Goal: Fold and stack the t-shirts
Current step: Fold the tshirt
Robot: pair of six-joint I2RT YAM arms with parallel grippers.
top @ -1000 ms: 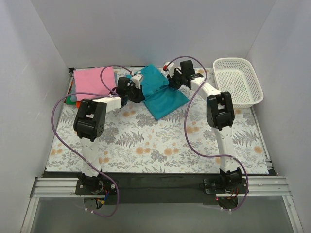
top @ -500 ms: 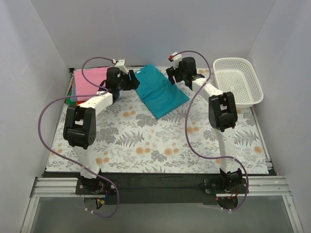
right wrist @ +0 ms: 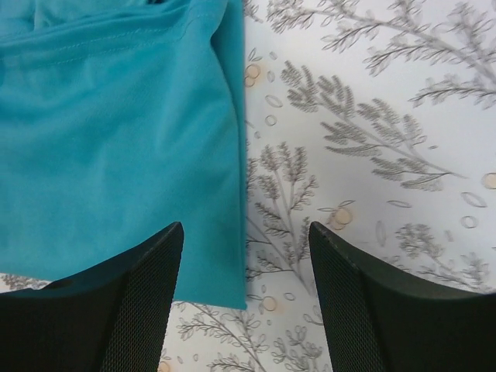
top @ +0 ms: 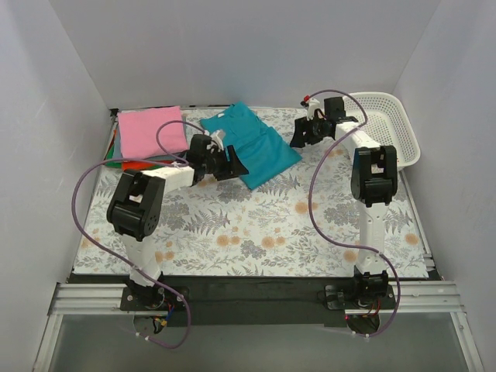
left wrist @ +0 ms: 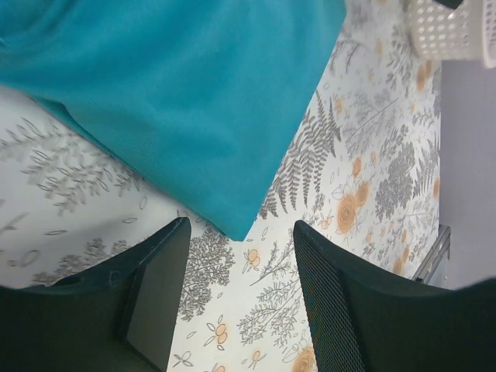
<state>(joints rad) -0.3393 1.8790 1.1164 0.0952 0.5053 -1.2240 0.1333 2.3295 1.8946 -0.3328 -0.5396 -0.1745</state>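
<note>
A teal-blue t-shirt [top: 254, 146] lies folded flat at the back middle of the floral cloth. My left gripper [top: 232, 164] hovers open over its near left corner, and nothing is between the fingers [left wrist: 155, 298]; in the left wrist view the teal t-shirt [left wrist: 178, 101] ends in a pointed corner just ahead of the left gripper [left wrist: 240, 287]. My right gripper [top: 301, 137] stands open at the shirt's right side. The right wrist view shows the teal t-shirt's [right wrist: 116, 155] edge running between the jaws of the right gripper [right wrist: 244, 298], untouched. A pink t-shirt [top: 147, 130] tops a stack at back left, with an orange-red t-shirt [top: 143, 165] and a green t-shirt [top: 115, 153] showing beneath.
A white mesh basket [top: 391, 116] stands at the back right, right behind the right arm's wrist; its corner [left wrist: 453, 31] also shows in the left wrist view. White walls close in the back and both sides. The floral table cloth [top: 256, 225] covers the table.
Both grippers have opened and let go of the teal t-shirt, which now lies flat. The left gripper has come to its near corner; the right one has swung right towards the basket.
</note>
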